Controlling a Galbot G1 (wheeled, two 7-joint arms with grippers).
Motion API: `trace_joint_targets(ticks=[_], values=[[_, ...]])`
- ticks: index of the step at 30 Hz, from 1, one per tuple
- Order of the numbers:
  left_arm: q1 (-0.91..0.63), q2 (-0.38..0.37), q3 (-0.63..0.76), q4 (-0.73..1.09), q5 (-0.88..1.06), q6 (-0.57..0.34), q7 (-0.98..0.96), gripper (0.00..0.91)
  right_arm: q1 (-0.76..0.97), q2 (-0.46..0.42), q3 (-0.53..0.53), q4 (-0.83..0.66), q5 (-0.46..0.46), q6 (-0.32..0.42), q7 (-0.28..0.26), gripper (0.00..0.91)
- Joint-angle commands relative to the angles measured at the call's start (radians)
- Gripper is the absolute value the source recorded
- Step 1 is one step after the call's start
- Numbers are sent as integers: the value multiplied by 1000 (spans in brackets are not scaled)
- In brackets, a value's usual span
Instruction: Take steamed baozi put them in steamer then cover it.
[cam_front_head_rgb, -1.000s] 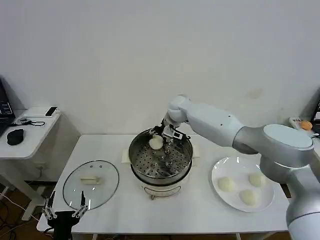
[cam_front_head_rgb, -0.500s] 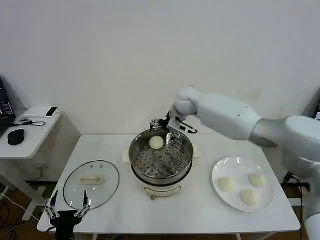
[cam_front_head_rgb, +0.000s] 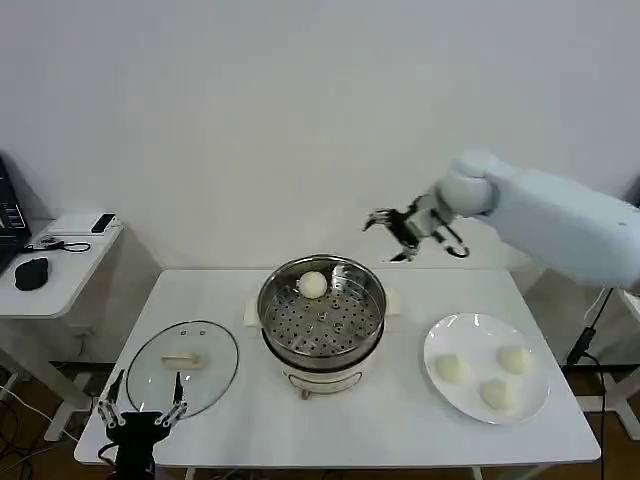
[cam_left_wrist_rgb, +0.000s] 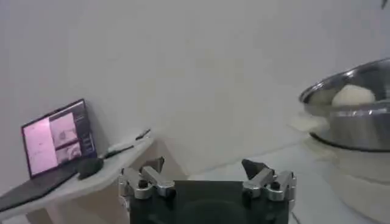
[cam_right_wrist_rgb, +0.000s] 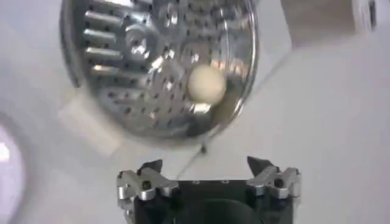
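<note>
A white tabletop (cam_front_head_rgb: 400, 430) stands against a plain white wall, with a higher side desk (cam_front_head_rgb: 45, 275) off to the left carrying a laptop (cam_left_wrist_rgb: 55, 143), a mouse (cam_front_head_rgb: 30, 272) and small items. The right gripper (cam_front_head_rgb: 412, 232) hangs in the air high over the tabletop, its fingers spread and holding nothing, on a white arm that reaches in from the right. Below it and to its left sits the steamer (cam_front_head_rgb: 322, 322), a shiny steel pot on a white base, with one steamed baozi (cam_front_head_rgb: 313, 285) lying on the perforated tray toward the far rim; the right wrist view looks down at a slant on that bun (cam_right_wrist_rgb: 206, 84) in the tray. Below the gripper and to its right, a white plate (cam_front_head_rgb: 445, 395) carries three more buns (cam_front_head_rgb: 453, 369). The left gripper (cam_front_head_rgb: 140, 412) waits raised at the near left corner of the tabletop, fingers apart and empty; just beyond it the cover (cam_front_head_rgb: 182, 365), a clear glass lid with a cream bar handle, lies flat on the tabletop.
</note>
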Motion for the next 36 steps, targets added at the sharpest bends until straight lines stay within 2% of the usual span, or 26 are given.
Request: trace_joint_targets(ticks=[1, 8, 11, 15, 22, 36], values=[[-15, 6, 18, -11, 0, 5, 2, 907, -64, -243, 23, 95, 11, -123, 1, 907], [-22, 11, 31, -6, 4, 9, 5, 907, -294, -331, 133, 116, 13, -159, -30, 907], [-20, 10, 34, -5, 9, 10, 6, 907, -370, -333, 170, 124, 21, -176, -44, 907], [-16, 7, 37, -5, 14, 11, 7, 907, -409, -324, 168, 142, 21, -194, -62, 907], [-10, -5, 38, 4, 19, 10, 7, 907, -470, -279, 171, 116, 16, -203, -88, 907], [-8, -8, 17, 18, 19, 12, 12, 907, -543, -147, 197, 24, 24, -211, -82, 907]])
